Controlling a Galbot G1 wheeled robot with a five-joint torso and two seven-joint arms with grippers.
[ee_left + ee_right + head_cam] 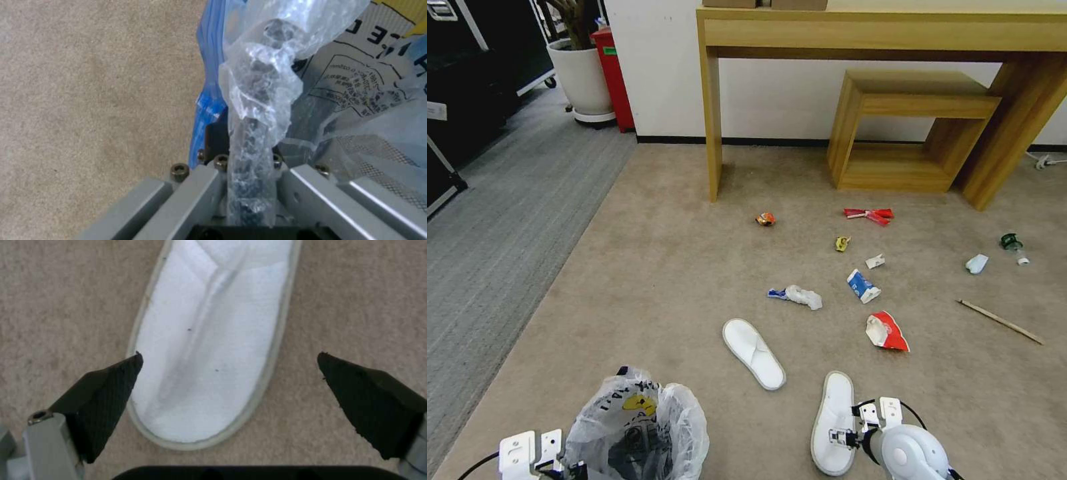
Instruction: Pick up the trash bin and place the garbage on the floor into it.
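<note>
The trash bin (637,427), lined with a crinkly whitish bag, hangs at the bottom left of the head view. My left gripper (554,467) is shut on its rim; in the left wrist view the bag (258,83) is pinched in that gripper (249,146). My right gripper (229,356) is open just above a white slipper (213,340), which lies between its fingertips (115,380). The head view shows this gripper (844,437) over the near slipper (832,413). A second slipper (754,352), red wrapper (887,331), blue carton (862,285), crumpled paper (800,296), orange packet (765,219), bottle (1012,245) and stick (1000,322) lie on the floor (660,280).
A wooden desk (714,100) and a low wooden stool (907,133) stand against the far wall behind the litter. Grey striped carpet (494,220) runs along the left, with a white plant pot (584,80) and a red box (614,73) at its far end.
</note>
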